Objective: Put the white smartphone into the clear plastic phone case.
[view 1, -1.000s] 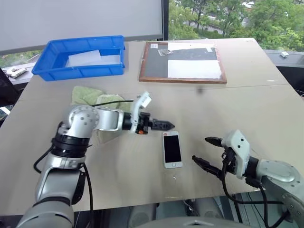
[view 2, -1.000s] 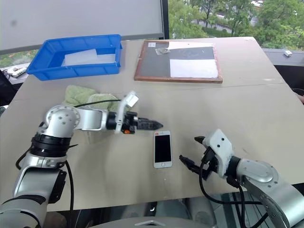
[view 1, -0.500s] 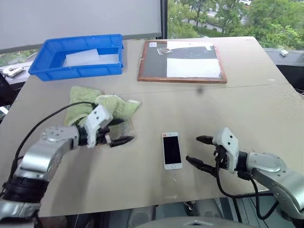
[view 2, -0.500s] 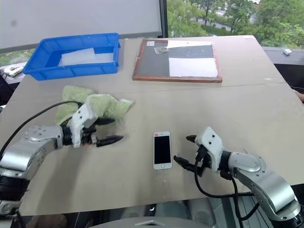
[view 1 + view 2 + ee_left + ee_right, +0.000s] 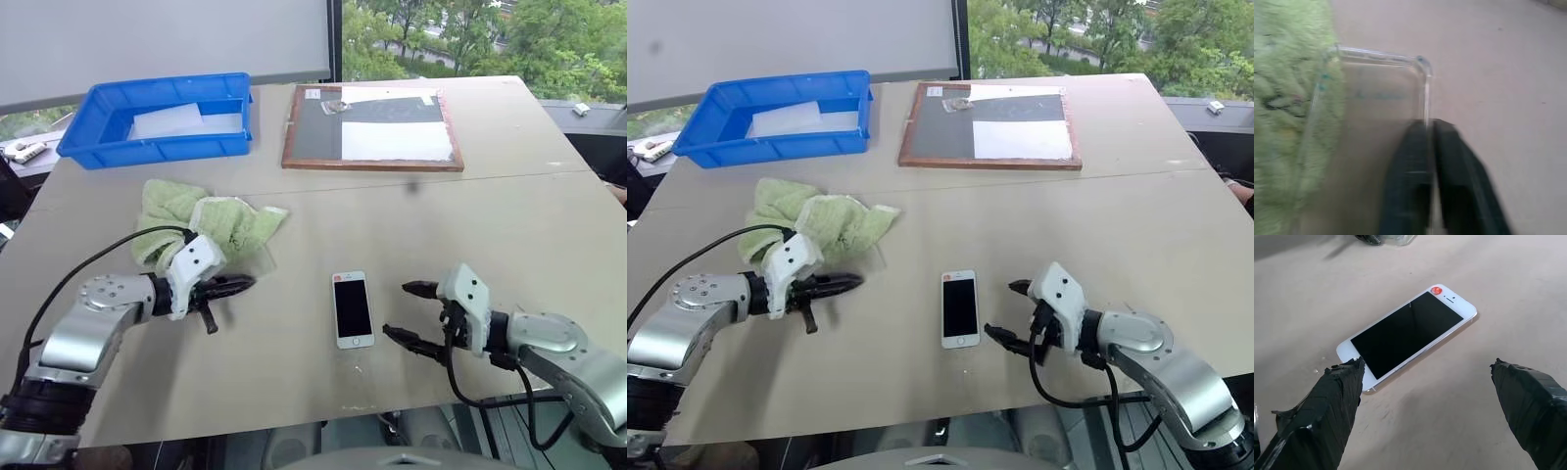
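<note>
Your left gripper (image 5: 1429, 161) is clamped on one side wall of the case (image 5: 1376, 98), which lies partly over the green towel (image 5: 206, 220) on the table (image 5: 509, 211), well to the left of the phone (image 5: 353, 308). The phone lies screen up near the front edge, outside the case, and nothing touches it. Your right gripper (image 5: 409, 315) hangs just beside it with its fingers (image 5: 1337, 401) spread wide and empty, one tip close to the home-button end. So I judge you're early: the case is gripped, but the phone is not yet picked up, and aligning and pressing it into the case remain.
</note>
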Controlling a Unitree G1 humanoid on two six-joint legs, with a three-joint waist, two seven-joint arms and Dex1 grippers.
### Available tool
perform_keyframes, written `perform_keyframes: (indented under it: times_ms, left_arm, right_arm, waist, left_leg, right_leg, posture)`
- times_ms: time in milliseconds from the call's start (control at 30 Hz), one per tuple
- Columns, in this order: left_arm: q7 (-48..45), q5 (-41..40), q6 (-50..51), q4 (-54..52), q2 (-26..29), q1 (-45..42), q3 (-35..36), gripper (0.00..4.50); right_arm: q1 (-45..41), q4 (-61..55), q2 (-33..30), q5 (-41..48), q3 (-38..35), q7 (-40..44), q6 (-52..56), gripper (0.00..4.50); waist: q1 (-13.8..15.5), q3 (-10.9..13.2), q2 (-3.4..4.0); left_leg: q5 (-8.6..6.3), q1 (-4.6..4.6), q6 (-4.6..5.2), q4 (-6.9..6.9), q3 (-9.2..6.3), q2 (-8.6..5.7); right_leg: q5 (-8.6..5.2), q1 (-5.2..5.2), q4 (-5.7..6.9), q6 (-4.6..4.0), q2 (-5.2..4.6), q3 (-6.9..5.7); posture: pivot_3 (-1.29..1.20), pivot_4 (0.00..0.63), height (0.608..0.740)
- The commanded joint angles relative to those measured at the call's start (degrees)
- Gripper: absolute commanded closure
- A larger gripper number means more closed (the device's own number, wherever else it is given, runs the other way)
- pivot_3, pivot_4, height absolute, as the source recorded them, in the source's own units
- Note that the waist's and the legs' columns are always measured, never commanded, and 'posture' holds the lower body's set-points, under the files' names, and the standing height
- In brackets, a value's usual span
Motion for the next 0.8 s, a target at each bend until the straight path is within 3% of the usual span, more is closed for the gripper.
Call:
perform_keyframes:
  times_ms: [33,200,367,500,633,800]
  left_arm:
    - [-4.02,-6.81,4.09,-8.58,-0.39,-0.35,1.05,4.42]
    - [-2.17,-7.51,8.45,-12.56,-2.26,-3.28,-1.54,4.42]
    - [-1.82,4.09,2.58,-7.94,-3.82,-7.49,-11.15,4.42]
    - [-3.01,9.44,1.08,-6.35,-5.29,-10.48,-17.23,4.42]
    - [-5.15,11.22,-1.24,-2.15,-6.41,-13.73,-18.47,4.42]
    - [-7.81,10.89,-5.71,2.54,-8.46,-17.24,-16.88,2.19]
  right_arm:
    - [-0.31,-2.63,1.34,0.83,-1.14,-1.79,0.13,0.0]
    - [-1.02,-2.84,4.36,2.84,-0.58,-4.84,3.71,0.0]
    - [-3.17,-2.0,6.22,-1.34,4.77,-8.61,5.56,0.0]
    - [-2.6,-2.12,6.74,-2.85,3.47,-11.15,5.89,0.0]
    - [-0.36,-4.68,5.9,-3.56,3.0,-12.38,6.69,0.0]
    - [2.65,-6.79,5.92,-3.24,0.96,-13.67,7.05,0.0]
  waist:
    - [0.12,0.01,-0.02]
    - [0.1,0.01,-0.02]
    - [-0.06,0.01,-0.02]
    - [0.16,0.0,-0.04]
    - [0.51,-0.05,0.03]
    - [0.18,-0.06,0.0]
  left_leg:
    - [0.0,-0.01,0.0,0.01,0.0,0.0]
    - [0.0,-0.04,0.0,0.11,-0.1,-0.01]
    - [0.0,0.08,0.0,0.16,-0.02,-0.05]
    - [0.0,0.08,0.0,0.18,-0.02,-0.04]
    - [0.01,0.08,0.0,0.27,-0.03,-0.09]
    - [0.01,0.1,0.0,0.37,-0.03,-0.08]
  right_leg:
    - [0.01,0.0,0.0,0.0,-0.01,0.0]
    - [0.02,0.03,0.07,0.02,0.03,-0.06]
    - [-0.08,0.03,0.24,0.12,0.15,0.02]
    - [-0.05,0.01,0.33,0.08,0.18,0.06]
    - [-0.06,0.04,0.38,0.08,0.15,0.07]
    - [-0.11,0.06,0.5,0.13,0.15,0.07]
  posture:
    - [0.0,0.15,0.74]
    - [0.0,0.15,0.74]
    - [0.0,0.15,0.74]
    - [0.0,0.15,0.74]
    - [0.0,0.15,0.74]
    - [0.0,0.15,0.74]
